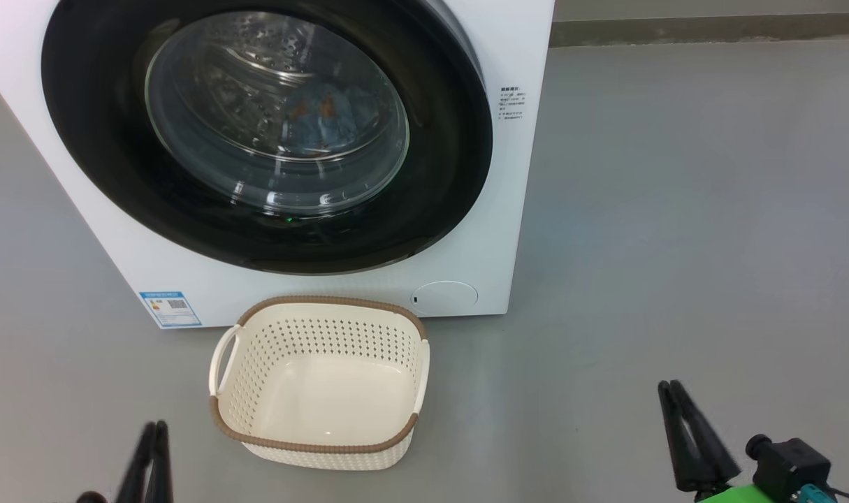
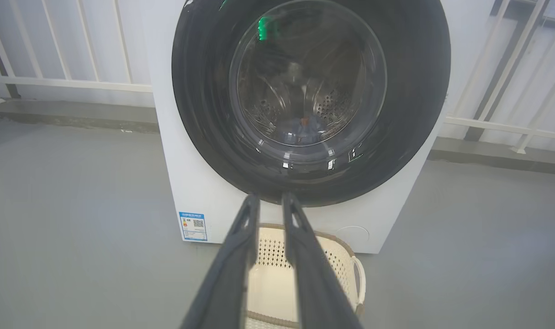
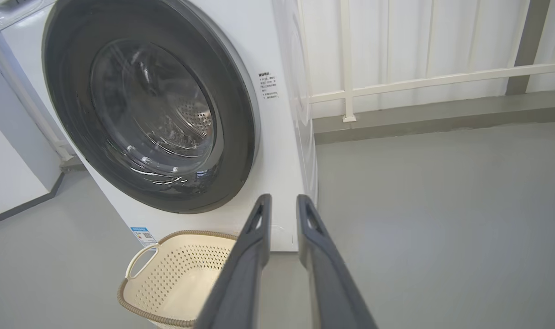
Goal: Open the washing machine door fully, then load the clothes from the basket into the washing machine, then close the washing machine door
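Head view: basket (image 1: 319,302) mouth-up, long axis left-right; door (image 1: 96,140) shut; left pincer (image 1: 155,425), right pincer (image 1: 669,384) slightly parted, empty.

Even, diffuse light; shadows faint on floor (image 1: 676,209). White glints on door (image 1: 270,133) glass. Left gripper (image 1: 155,427) blurred in head view. Wrist views: railing (image 2: 67,83) bars lean at edges, fingers (image 2: 234,274) soft near lens.

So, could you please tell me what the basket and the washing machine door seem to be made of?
The basket looks like matte cream moulded plastic, with perforated walls and a brown woven-look rim. The washing machine door has a glossy black rim, probably plastic, around clear glass showing reflections.
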`<state>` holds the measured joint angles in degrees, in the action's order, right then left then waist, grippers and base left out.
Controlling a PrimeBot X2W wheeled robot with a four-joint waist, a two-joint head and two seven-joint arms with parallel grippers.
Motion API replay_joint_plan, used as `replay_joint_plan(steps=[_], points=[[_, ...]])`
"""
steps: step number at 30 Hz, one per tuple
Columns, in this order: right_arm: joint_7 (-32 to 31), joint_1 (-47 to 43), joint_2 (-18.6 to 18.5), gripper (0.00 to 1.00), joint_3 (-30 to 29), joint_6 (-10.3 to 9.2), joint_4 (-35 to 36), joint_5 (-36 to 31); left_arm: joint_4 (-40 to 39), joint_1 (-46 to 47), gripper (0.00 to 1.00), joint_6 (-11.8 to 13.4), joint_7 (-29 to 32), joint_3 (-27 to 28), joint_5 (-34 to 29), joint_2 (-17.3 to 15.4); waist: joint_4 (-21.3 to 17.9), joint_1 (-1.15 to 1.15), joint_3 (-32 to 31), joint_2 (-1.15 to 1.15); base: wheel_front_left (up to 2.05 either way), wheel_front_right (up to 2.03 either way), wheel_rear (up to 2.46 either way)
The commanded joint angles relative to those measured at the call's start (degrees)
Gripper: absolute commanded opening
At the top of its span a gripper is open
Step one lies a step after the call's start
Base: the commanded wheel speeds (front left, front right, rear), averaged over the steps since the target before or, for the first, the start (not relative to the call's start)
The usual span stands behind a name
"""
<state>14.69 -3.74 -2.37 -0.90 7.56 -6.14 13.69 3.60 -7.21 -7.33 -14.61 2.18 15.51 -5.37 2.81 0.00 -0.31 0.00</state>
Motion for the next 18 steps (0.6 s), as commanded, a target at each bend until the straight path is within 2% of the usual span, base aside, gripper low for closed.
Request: replay_joint_plan(steps=[1,7,12,18], points=[[-0.1,0.0,0.1,0.00,0.1,0.00,-0.7,0.2,0.6,0.0,0.00,0.0,0.1,-0.1,0.2,0.4,0.0,0.00,0.0,0.00,0.00,0.00,0.00],[-0.8,0.3,-0.1,0.00,0.1,0.00,-0.8,4.3,1.0,0.6,0.00,0.0,1.0,0.0,4.0,0.4,-0.1,0.13,-0.1,0.00,0.00,0.00,0.00],[-1.5,0.8,-0.3,0.00,0.1,-0.01,-1.2,7.6,1.4,1.1,0.00,0.0,1.8,0.1,7.1,0.4,-0.3,0.01,0.0,0.00,0.00,0.00,0.00],[-2.2,1.2,-0.5,0.00,0.1,-0.01,-1.5,10.9,1.9,1.7,0.00,0.0,2.6,0.2,10.3,0.5,-0.4,0.00,0.1,0.00,0.00,0.00,0.00]])
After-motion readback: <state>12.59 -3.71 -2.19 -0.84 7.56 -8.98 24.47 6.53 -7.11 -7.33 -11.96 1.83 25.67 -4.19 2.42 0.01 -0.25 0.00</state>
